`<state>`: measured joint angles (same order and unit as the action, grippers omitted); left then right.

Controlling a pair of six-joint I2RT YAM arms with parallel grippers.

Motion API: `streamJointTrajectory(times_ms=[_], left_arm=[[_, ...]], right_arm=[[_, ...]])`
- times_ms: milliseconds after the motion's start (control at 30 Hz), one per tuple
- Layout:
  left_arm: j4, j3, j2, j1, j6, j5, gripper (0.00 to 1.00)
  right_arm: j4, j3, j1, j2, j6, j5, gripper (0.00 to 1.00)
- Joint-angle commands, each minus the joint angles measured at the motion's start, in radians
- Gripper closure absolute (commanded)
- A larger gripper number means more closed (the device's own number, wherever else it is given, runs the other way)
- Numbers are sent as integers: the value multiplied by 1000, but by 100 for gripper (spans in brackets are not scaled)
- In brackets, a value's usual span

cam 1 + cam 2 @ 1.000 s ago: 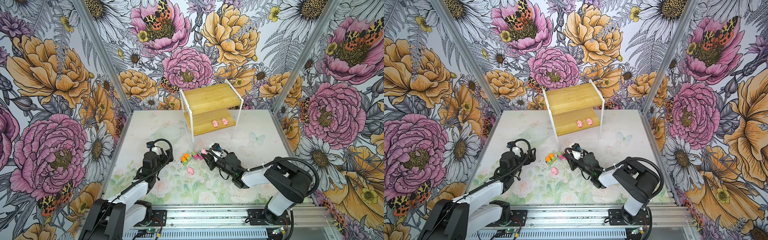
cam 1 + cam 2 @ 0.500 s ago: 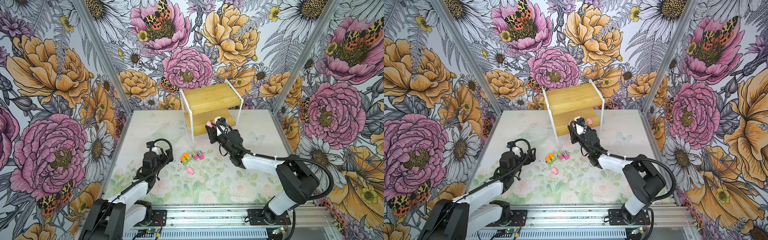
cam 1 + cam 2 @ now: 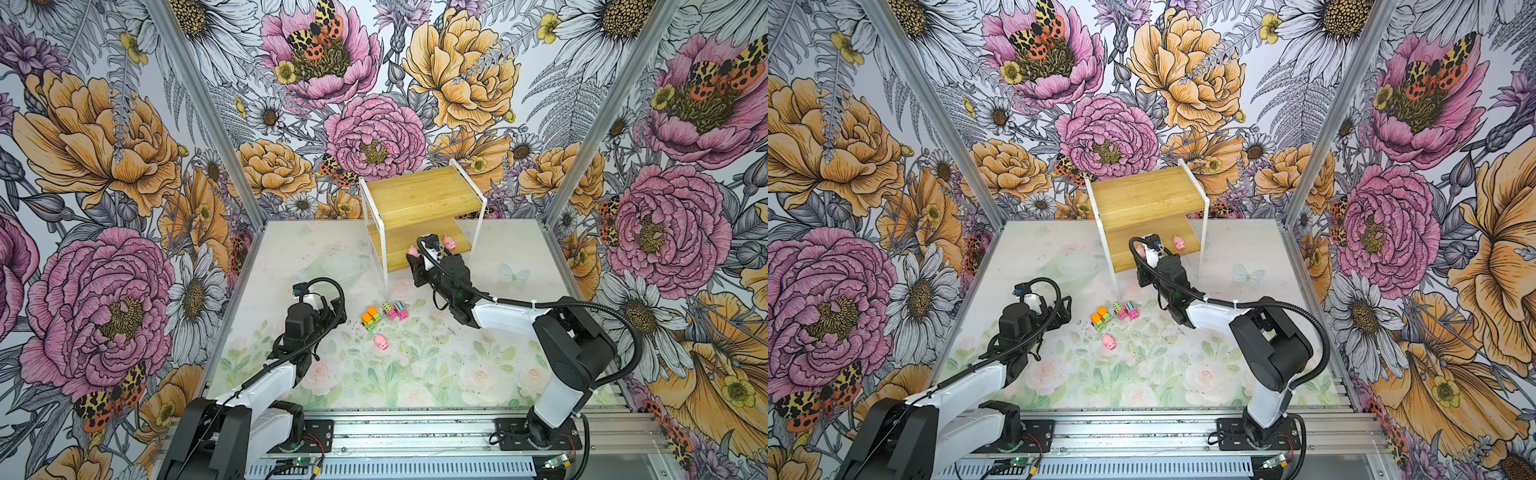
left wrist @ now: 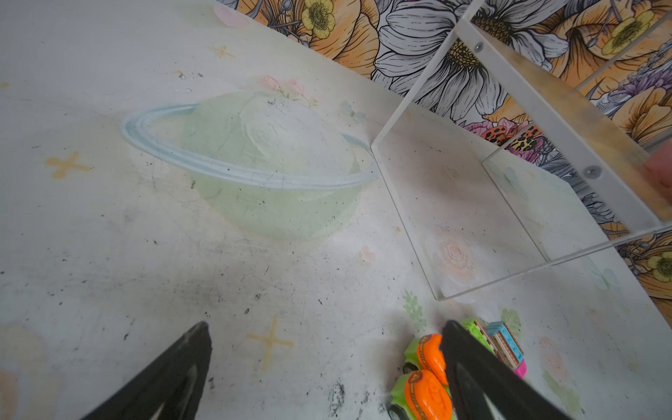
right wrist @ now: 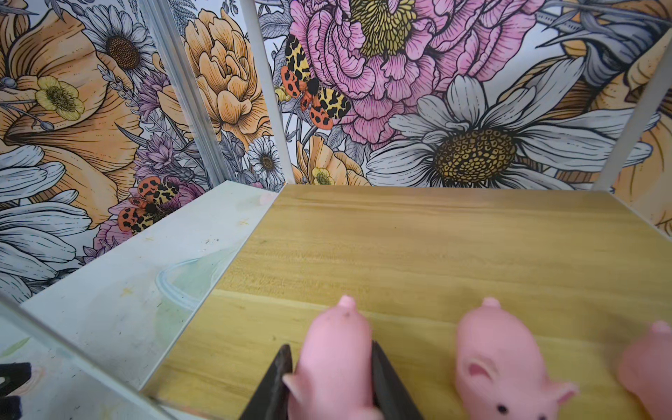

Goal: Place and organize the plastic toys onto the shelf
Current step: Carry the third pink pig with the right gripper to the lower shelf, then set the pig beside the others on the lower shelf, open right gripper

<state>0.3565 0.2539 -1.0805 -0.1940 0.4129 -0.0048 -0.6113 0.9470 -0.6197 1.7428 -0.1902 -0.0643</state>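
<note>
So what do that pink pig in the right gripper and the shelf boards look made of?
Gripped pig: likely soft matte plastic or rubber; smooth, rounded, no glare. Shelf boards: light wood, possibly bamboo, satin finish; streaky grain lines show.

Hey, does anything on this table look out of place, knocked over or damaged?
Nothing looks spilled or broken. The one blemish is the pale floral table mat, which is scuffed with dark specks and smudges, thickest beside the two orange-and-green toy trucks.
</note>
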Motion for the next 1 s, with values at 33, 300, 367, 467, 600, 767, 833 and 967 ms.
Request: streamJointTrajectory(times_ms=[33, 300, 367, 467, 600, 767, 833, 967], left_arm=[[30, -8, 8, 10, 0, 24, 1], [30, -8, 8, 12, 0, 23, 1], [29, -7, 9, 10, 0, 22, 1], [29, -8, 9, 11, 0, 22, 1], [29, -8, 10, 11, 1, 22, 1], [31, -8, 8, 12, 1, 23, 1], [30, -6, 6, 12, 0, 22, 1], [30, -7, 6, 11, 1, 22, 1]], right_arm=[[9, 45, 16, 25, 4, -22, 65], [30, 74, 37, 54, -13, -16, 65], [36, 82, 39, 61, -17, -15, 64], [36, 90, 42, 75, -19, -8, 64], [35, 95, 44, 87, -27, -8, 62], [35, 91, 45, 86, -29, -8, 56], [35, 89, 46, 82, -31, -9, 53], [34, 80, 45, 69, -29, -15, 49]])
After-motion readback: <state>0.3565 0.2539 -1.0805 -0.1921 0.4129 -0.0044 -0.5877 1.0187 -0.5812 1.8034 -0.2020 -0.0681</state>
